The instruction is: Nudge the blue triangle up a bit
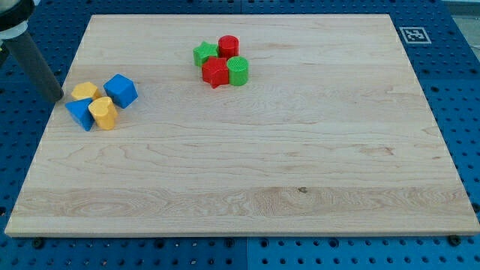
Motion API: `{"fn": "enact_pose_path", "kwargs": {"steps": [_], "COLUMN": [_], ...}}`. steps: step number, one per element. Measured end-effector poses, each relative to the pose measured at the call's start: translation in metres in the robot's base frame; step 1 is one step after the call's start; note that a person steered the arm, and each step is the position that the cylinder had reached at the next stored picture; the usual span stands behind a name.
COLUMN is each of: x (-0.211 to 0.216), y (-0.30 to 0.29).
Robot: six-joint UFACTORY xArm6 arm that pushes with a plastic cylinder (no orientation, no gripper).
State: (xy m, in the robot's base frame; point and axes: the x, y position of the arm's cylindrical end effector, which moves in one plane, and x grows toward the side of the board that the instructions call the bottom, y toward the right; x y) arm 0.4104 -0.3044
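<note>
The blue triangle [79, 115] lies near the board's left edge, at the lower left of a small cluster. It touches a yellow block [103, 112] on its right and sits just below another yellow block [84, 91]. A blue cube [120, 90] is at the cluster's upper right. My tip [59, 96] is at the end of the dark rod coming in from the view's top left; it stands just up and left of the blue triangle, close to the upper yellow block.
A second cluster sits near the board's top middle: a green star [203, 53], a red cylinder [228, 46], a red star-like block [214, 73] and a green cylinder [238, 71]. A fiducial tag [413, 34] is at the top right corner.
</note>
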Motion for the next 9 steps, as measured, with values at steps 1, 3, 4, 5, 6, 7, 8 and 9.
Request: {"fn": "enact_pose_path", "kwargs": {"steps": [1, 3, 4, 5, 6, 7, 8, 9], "x": [0.023, 0.065, 0.059, 0.043, 0.043, 0.04, 0.04, 0.044], "y": [0.017, 0.027, 0.037, 0.043, 0.043, 0.043, 0.043, 0.039]}}
